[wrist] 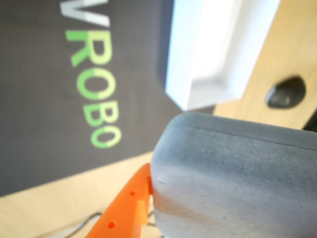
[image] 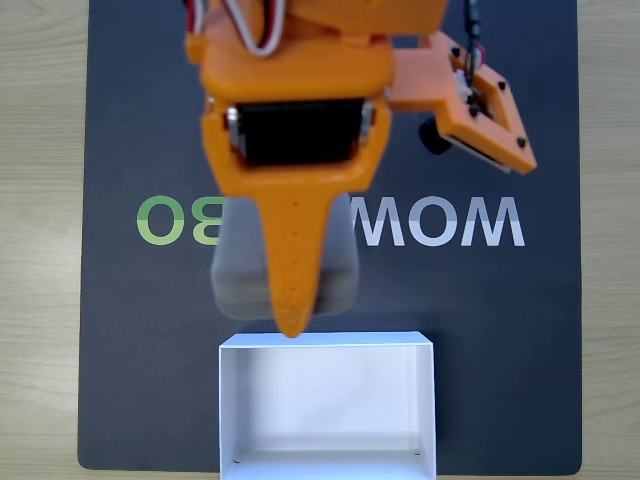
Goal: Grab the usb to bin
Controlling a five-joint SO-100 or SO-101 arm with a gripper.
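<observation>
We see a dark mat (image: 150,330) with white and green lettering (image: 440,222) lying on the wooden table (image: 40,250). The white bin (image: 328,345) sits open at the mat's near edge in the fixed view, nothing between it and the arm. The orange gripper (image: 292,325) hangs just behind the bin's back wall, fingertip right at its rim. We find the grey usb (wrist: 233,183) clamped against the orange finger (wrist: 130,208), lifted off the mat, blurred behind the finger in the fixed view.
</observation>
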